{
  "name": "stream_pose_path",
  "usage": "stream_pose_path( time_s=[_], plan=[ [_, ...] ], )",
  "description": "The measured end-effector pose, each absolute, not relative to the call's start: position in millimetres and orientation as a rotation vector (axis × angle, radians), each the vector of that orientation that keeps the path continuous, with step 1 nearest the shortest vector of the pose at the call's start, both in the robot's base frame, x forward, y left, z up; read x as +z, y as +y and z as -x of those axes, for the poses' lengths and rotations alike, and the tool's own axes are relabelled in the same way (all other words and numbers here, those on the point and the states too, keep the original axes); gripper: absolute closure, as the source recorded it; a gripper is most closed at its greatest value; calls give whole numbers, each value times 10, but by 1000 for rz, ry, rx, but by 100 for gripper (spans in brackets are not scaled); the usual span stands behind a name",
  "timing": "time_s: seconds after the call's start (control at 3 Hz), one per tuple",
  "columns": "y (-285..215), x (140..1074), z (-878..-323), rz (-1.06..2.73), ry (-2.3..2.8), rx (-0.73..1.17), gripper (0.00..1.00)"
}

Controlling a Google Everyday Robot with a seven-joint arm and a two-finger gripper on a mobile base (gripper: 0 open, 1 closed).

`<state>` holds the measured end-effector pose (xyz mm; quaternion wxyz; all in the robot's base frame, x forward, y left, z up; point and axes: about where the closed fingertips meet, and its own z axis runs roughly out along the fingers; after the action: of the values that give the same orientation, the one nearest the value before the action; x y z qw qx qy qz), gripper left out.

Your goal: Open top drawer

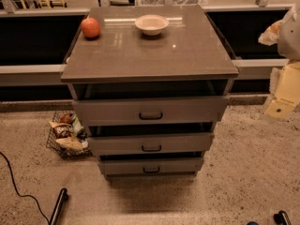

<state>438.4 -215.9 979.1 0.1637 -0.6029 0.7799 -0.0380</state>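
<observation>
The grey cabinet (150, 55) stands in the middle of the camera view with three grey drawers stacked under its flat top. The top drawer (112, 110) is the widest and tallest, with a small dark loop handle (151, 116) at its centre. A dark gap shows between its upper edge and the cabinet top. Two shorter drawers, middle (117, 144) and bottom (122, 166), sit below it. My gripper (284, 95) shows as white and pale yellow parts at the right edge, to the right of the cabinet and apart from the drawer.
A red-orange fruit (90, 27) and a white bowl (151, 24) stand on the cabinet top. A wire basket of snack packets (65, 136) sits on the floor left of the cabinet. A black cable (16, 187) and a dark bar (58, 206) lie at the lower left.
</observation>
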Motion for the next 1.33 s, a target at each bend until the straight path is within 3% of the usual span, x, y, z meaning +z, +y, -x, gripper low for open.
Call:
stream_pose_path(
  time_s=[1.33],
  plan=[
    [-2059,9483,-4521,1693,2202,-43,0]
  ],
)
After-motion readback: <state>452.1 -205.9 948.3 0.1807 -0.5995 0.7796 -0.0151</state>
